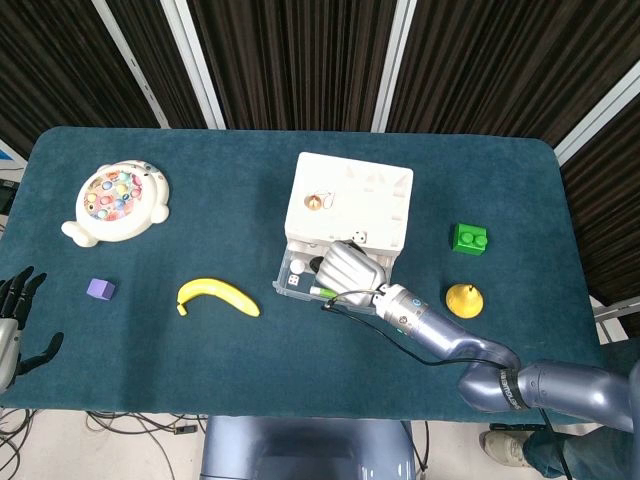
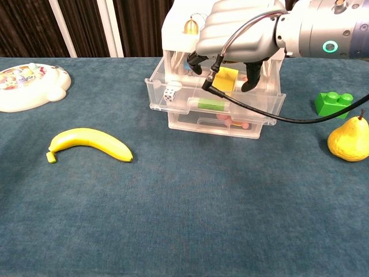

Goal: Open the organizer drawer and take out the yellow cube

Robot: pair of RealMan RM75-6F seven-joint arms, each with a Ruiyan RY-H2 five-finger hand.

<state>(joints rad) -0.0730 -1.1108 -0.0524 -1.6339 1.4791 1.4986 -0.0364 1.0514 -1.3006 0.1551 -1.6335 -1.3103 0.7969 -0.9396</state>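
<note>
A dark teal cloth-covered table (image 1: 250,180) stands before black curtains with pale vertical strips. At the far left edge, about eight o'clock, the robot's black left hand (image 1: 12,320) hangs off the table with fingers spread, holding nothing. At ten o'clock lies a white round toy with coloured beads (image 1: 114,202), below it a small purple cube (image 1: 100,289), then a yellow banana (image 2: 89,143) toward seven o'clock. At centre sits the white plastic organizer (image 1: 348,200) with its clear upper drawer (image 2: 214,103) pulled out; inside are a white die (image 2: 170,94), a green tube (image 2: 210,104) and the yellow cube (image 2: 226,78). The silver right hand (image 2: 242,34) reaches into the drawer, dark fingertips (image 2: 251,79) curled down beside the cube; whether it grips it I cannot tell. At three o'clock sit a green toy brick (image 2: 334,103) and a yellow pear (image 2: 349,141).
</note>
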